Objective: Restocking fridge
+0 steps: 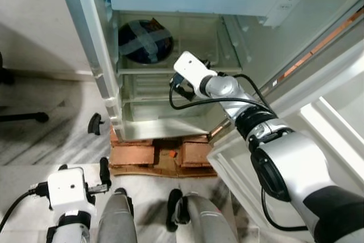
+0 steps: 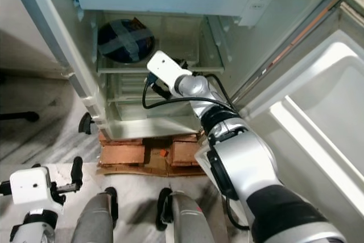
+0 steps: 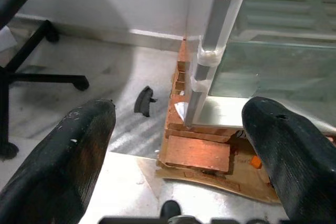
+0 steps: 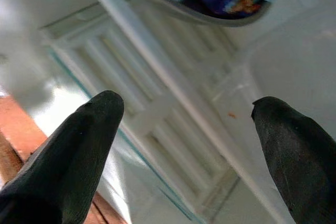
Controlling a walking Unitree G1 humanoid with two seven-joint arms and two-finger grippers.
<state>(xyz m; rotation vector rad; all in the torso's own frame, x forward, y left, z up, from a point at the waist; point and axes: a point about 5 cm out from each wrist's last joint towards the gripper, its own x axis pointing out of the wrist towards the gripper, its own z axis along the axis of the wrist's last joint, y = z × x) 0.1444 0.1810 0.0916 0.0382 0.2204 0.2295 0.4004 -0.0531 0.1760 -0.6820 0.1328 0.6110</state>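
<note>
While the left tool (image 3: 173, 145) hangs low with fingers spread above the floor, the right tool (image 4: 184, 145), released and empty, reaches into the open fridge (image 1: 91, 55) just beside the blue foil packet (image 1: 145, 41) on the glass shelf (image 1: 170, 68).

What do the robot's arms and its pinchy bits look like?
Both arms are shiny silver with black joints. The right arm has a black ring at the forearm, a white boxy wrist block and a thin black cable looping beside it. The left arm has the same white block, with a small round dot and a black cable. The right tool and left tool each have two thick, rounded black fingers.
</note>
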